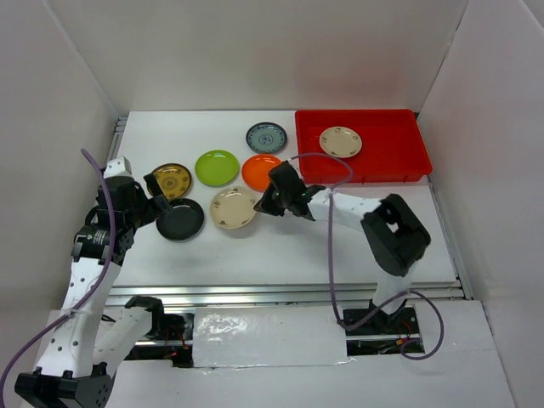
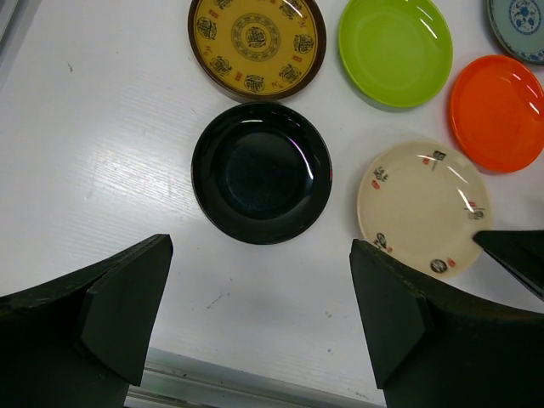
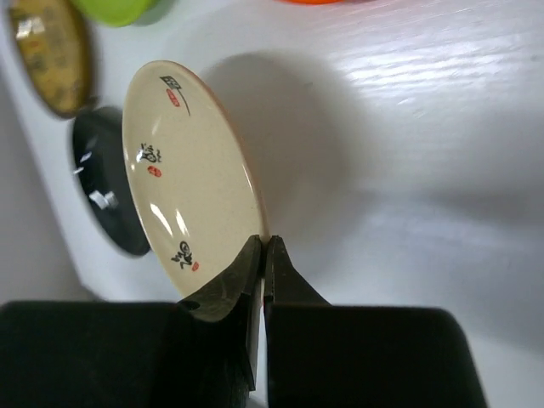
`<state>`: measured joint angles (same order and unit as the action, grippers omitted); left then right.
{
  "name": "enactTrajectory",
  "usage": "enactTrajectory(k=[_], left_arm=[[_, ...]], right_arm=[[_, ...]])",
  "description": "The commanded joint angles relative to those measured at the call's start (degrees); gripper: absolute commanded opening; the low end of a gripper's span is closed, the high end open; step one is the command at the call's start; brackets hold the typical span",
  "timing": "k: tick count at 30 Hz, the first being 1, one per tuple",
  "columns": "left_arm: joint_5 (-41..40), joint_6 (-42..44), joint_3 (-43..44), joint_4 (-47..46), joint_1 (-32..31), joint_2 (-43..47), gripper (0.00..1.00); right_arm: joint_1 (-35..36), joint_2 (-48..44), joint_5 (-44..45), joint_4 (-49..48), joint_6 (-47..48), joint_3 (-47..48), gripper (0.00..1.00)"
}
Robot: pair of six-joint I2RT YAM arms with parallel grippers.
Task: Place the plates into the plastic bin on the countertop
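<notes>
So this is the pick-up step for one plate. The right tool point(image 3: 264, 255) has its jaws pressed together on the near rim of the cream plate point(image 3: 191, 170), the one with the little dark markings. From the wrist view it looks like a thin pinch on just the very edge, not much bite. That plate is out on the surface point(image 1: 297, 246) between the black plate point(image 2: 261, 172) and the orange plate point(image 1: 259, 172), and I can't tell if it's off the surface yet.

The left tool point(image 2: 259, 289) is spread wide and hovers over the black plate with nothing in it, so my guess is that one's next in line.

The red bin point(image 1: 399, 157) sits at the far right corner with only a second cream plate point(image 1: 340, 141) in it. The lime green plate point(image 1: 217, 167), brown-gold plate point(image 1: 172, 180) and blue-grey plate point(image 1: 266, 137) are all out on the surface too, so the job's barely started.

For the next move I'd say: lift gently so the plate doesn't pivot out of that edge pinch. Then carry it back and right, high enough to clear the orange plate right beside it and the bin's near wall. Set it on the bare red floor next to the plate already in there, then let go
</notes>
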<state>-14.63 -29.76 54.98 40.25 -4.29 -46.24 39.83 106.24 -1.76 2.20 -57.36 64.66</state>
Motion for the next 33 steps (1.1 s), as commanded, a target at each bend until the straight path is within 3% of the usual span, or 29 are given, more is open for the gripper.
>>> enactTrajectory(k=[1, 6, 13, 19, 25, 28, 29, 30, 32, 33], left_arm=[[-0.05, 1.19, 0.92, -1.49, 0.16, 1.24, 0.99], [0.13, 1.19, 0.83, -1.58, 0.16, 0.54, 0.99], [0.57, 1.37, 0.74, -1.84, 0.16, -0.17, 0.99], [1.97, 2.07, 0.65, -2.19, 0.16, -1.31, 0.99], [3.21, 2.60, 0.57, -2.54, 0.16, -1.75, 0.99], [3.12, 2.51, 0.57, -2.46, 0.16, -1.49, 0.99], [2.95, 2.43, 0.57, -2.46, 0.16, -1.49, 0.99], [2.94, 2.42, 0.48, -2.63, 0.16, -1.49, 0.99], [2.86, 2.43, 0.48, -2.46, 0.16, -1.84, 0.99], [2.68, 2.16, 0.48, -2.37, 0.08, -1.84, 0.99]], right_arm=[[-0.80, -12.00, 2.90, 2.01, 2.87, -0.24, 0.00], [-11.16, -19.57, 2.21, 5.53, 6.82, -0.42, 0.00], [-35.05, -11.60, -3.51, 8.97, 10.87, 8.35, 0.00], [-45.00, -0.78, -7.28, 13.18, 13.77, 21.45, 0.00], [-48.71, 9.86, -10.10, 17.92, 15.61, 31.48, 0.00], [-49.06, 11.54, -12.83, 17.23, 15.97, 32.37, 0.06], [-48.89, 11.54, -13.18, 16.62, 15.88, 32.11, 0.10], [-48.71, 11.10, -13.96, 15.48, 15.71, 31.41, 0.29], [-48.45, 10.66, -14.15, 15.29, 15.79, 31.40, 0.56], [-48.10, 9.44, -13.71, 15.03, 15.62, 30.97, 0.99]])
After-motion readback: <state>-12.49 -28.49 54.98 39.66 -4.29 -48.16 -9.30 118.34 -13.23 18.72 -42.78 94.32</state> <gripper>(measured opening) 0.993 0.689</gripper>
